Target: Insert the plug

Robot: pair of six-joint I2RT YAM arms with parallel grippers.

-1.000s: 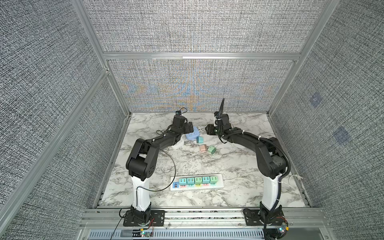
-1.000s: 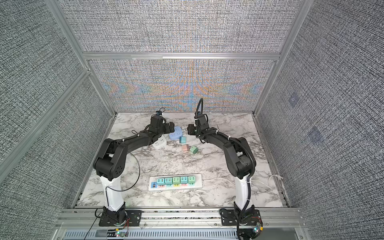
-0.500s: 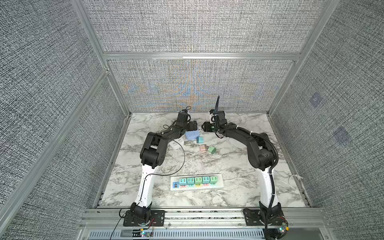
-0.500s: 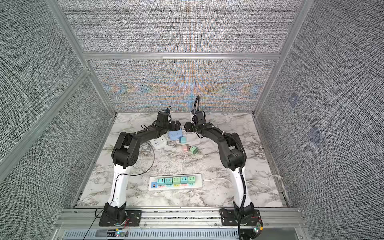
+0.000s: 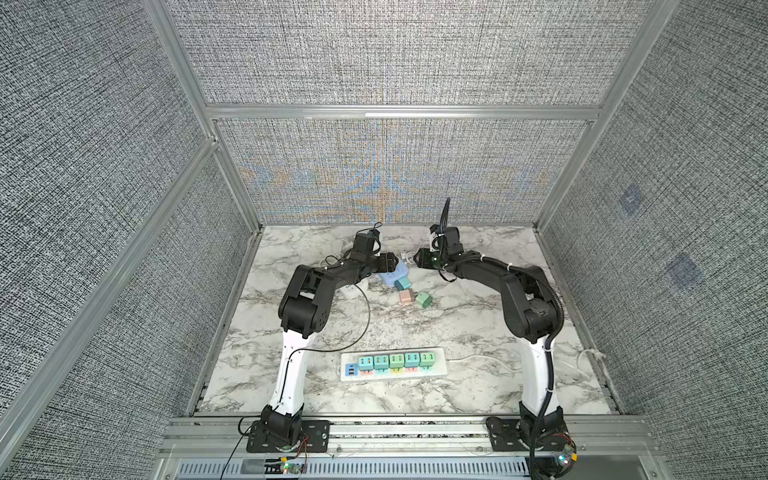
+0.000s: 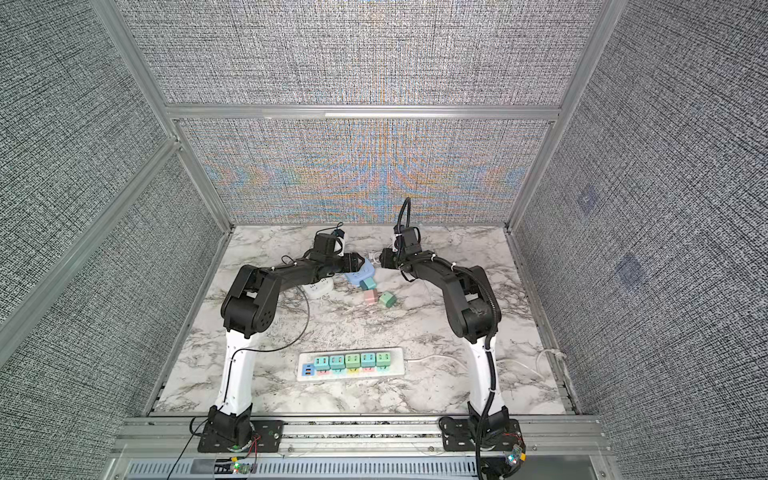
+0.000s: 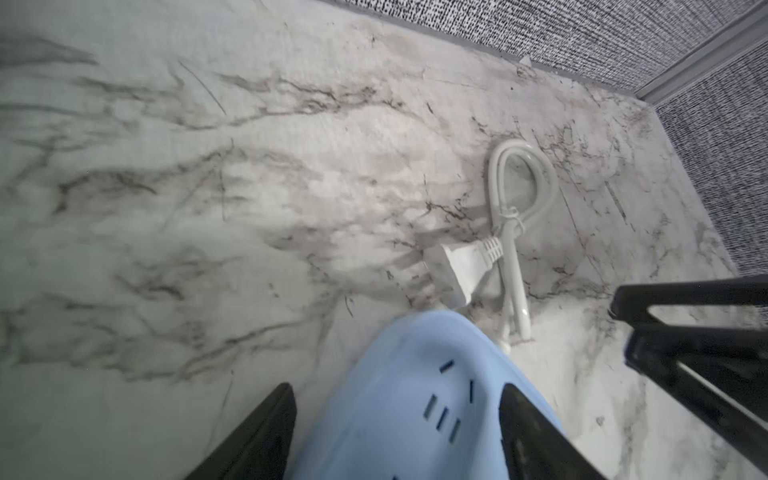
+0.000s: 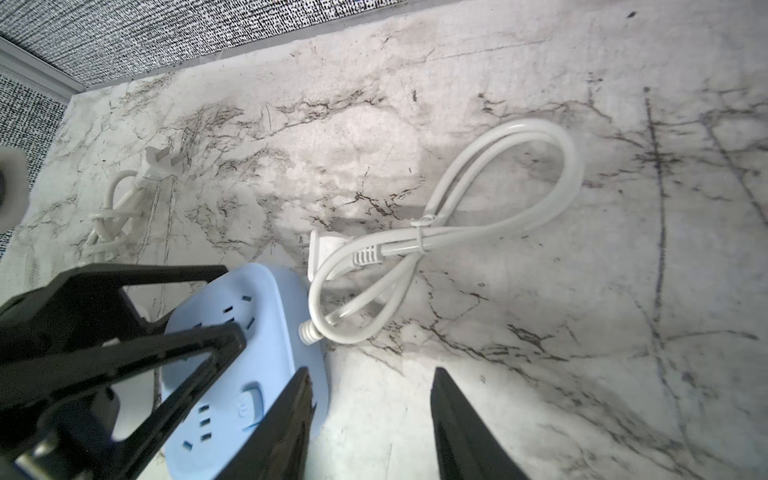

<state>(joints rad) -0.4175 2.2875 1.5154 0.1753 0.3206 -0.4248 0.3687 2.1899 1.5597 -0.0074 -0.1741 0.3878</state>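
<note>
Blue plastic marks the socket block [image 7: 415, 374] at the back of the marble counter [image 8: 540, 374]. The left hand [image 7: 395, 388] straddles it, one finger on each side. Whether those fingers already press the block's sides I cannot tell. The right hand [image 8: 370, 370] hovers just beside the block, released, with only bare counter between its fingers.

The white plug [image 8: 326, 249] lies flat on the counter just beside the block's rounded end. Its prongs are level with the surface, and its cord [image 8: 519, 174] is tied into a loop. A second plug [image 8: 164, 160] lies farther off.

The step in hand looks like bracing the block so the plug can be fetched. To do it well, the left hand should clamp the block squarely and low, so it cannot skate on the marble. It should also leave one set of slots uncovered. The right hand should take the plug by its body rather than the cord, then turn the prongs downward before lining them up. The bundled cord will probably tug, so a slow lift seems wise.
</note>
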